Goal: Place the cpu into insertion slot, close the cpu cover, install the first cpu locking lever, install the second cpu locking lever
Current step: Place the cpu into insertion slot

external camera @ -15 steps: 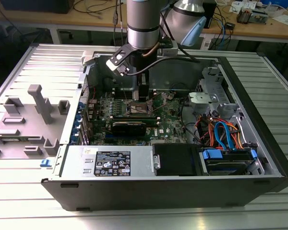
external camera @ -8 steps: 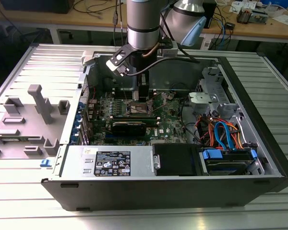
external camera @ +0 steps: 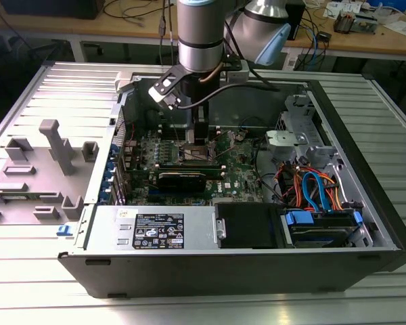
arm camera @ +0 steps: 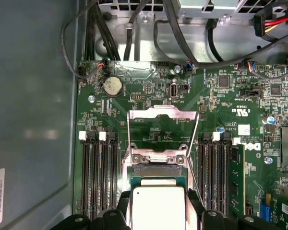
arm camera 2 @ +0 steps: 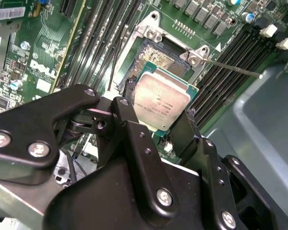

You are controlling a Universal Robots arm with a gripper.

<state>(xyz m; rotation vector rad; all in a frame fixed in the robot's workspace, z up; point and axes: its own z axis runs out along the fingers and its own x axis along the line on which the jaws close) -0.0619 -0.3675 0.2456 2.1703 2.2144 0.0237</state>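
— Four steps to do, and I'd say none is finished. In the exterior view the gripper [external camera: 198, 139] is down inside the computer case [external camera: 257, 271], low over the motherboard [external camera: 240, 177].
— What has it got?
— In the second wrist view its fingers [arm camera 2: 185, 129] are pinched onto opposite edges of the cpu [arm camera 2: 162, 98]. The chip hangs partly over the insertion slot [arm camera 2: 156, 56], on the gripper's side of it, and a strip of dark socket lies bare beyond. Not seated, by my reckoning.
— And the lid?
— In the first wrist view the cpu cover [arm camera: 163, 111] is flipped up, beyond the slot from the chip, with green board showing through its window. Both locking levers [arm camera: 128, 136] stand unhooked, one on each side of the slot. So placing is underway; closing and both levers are left.
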